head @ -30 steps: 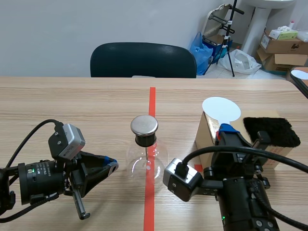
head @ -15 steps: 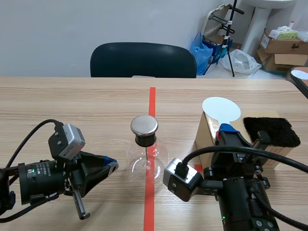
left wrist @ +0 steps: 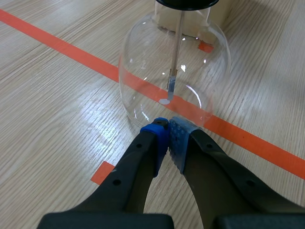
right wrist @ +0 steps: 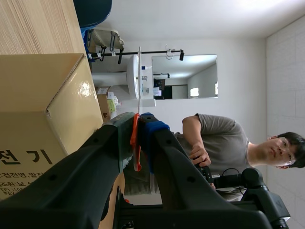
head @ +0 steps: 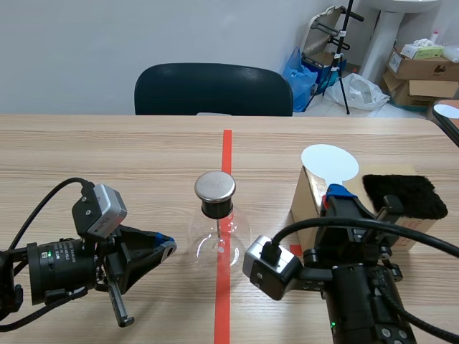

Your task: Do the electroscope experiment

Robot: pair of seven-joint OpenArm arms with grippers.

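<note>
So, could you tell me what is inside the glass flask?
A thin rod hangs inside the flask, ending in a small grey strip; the black stopper hides its top.

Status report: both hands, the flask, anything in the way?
Left hand shut, empty, tips close to the glass flask. Right hand shut on the white disc, by the box. Nothing between disc and flask.
</note>
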